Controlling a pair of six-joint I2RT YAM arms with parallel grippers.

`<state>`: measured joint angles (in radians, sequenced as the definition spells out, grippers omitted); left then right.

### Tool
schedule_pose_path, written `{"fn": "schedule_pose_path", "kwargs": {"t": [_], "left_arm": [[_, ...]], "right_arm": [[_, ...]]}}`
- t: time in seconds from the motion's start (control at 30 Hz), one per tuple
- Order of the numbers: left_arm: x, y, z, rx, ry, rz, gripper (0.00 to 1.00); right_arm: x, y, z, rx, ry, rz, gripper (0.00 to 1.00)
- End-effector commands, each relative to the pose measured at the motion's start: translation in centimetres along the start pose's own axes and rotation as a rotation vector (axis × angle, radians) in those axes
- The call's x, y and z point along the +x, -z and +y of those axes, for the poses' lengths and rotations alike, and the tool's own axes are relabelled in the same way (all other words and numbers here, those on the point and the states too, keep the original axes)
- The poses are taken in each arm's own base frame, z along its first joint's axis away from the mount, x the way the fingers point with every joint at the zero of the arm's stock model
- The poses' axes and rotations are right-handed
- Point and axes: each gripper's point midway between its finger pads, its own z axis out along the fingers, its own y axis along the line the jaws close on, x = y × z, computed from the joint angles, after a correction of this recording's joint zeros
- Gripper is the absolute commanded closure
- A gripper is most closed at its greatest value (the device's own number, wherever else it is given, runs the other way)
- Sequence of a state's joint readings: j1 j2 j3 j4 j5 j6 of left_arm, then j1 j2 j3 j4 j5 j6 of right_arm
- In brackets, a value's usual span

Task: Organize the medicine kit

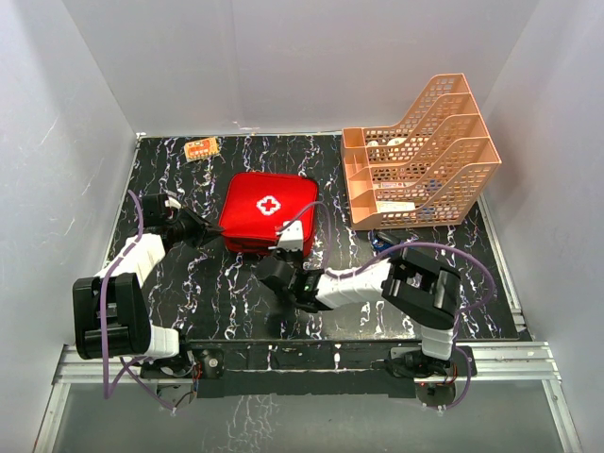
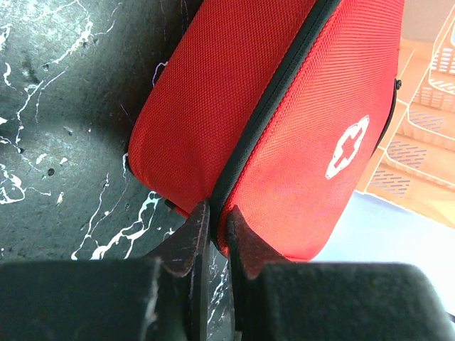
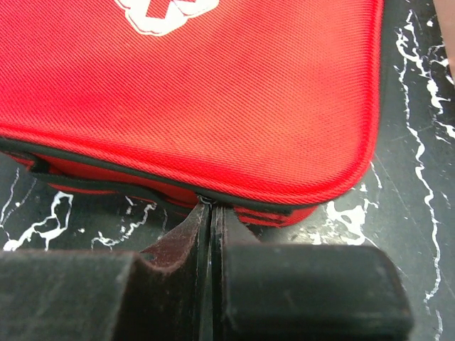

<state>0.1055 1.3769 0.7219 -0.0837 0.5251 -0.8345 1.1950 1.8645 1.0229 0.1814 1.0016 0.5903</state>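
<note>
Top external: the red soft zip medicine kit with white cross [image 1: 267, 209] lies closed mid black marbled counter [image 1: 226, 293]. My left end effector [image 2: 213, 213] pinches its 9 o'clock seam; the right end effector [image 3: 211, 207] nips what looks like the zip pull [image 3: 205, 199] at 5 o'clock. Unzipping, I judge: next, drag the pull steadily along.

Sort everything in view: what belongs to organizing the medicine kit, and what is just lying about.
Job in hand: medicine kit; left gripper, shut at the kit's zip seam; right gripper, shut at the kit's near edge.
Lying about: orange tiered tray; small orange packet, far left.
</note>
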Motion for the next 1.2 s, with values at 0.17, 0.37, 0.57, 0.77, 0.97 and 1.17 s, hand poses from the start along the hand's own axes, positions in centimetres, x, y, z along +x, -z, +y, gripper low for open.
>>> {"fn": "schedule_pose_path", "kwargs": {"t": [0.17,0.37,0.57,0.77,0.97,1.17], "left_arm": [[-0.9,0.1,0.1,-0.03,-0.012,-0.042,1.0],[-1.4,0.2,0.2,-0.044,-0.027,-0.06,1.0],[-1.8,0.2,-0.5,-0.022,-0.038,-0.069,1.0],[-2.6,0.0,-2.7,0.048,-0.072,-0.048,1.0],[-3.4,1.1,-2.2,-0.027,-0.085,-0.103,0.64],[-1.9,2.5,-1.1,-0.05,-0.084,-0.112,0.41]], "right_arm": [[-2.4,1.2,-6.0,0.004,-0.041,-0.033,1.0],[-1.6,1.3,-9.8,0.055,0.002,-0.023,1.0],[-2.1,1.6,-10.9,0.028,0.045,-0.03,1.0],[-2.9,2.5,-5.3,-0.293,0.116,-0.019,1.0],[-4.5,2.3,0.3,-0.452,0.106,-0.032,1.0],[-6.0,1.2,4.9,-0.54,0.087,-0.069,1.0]]}}
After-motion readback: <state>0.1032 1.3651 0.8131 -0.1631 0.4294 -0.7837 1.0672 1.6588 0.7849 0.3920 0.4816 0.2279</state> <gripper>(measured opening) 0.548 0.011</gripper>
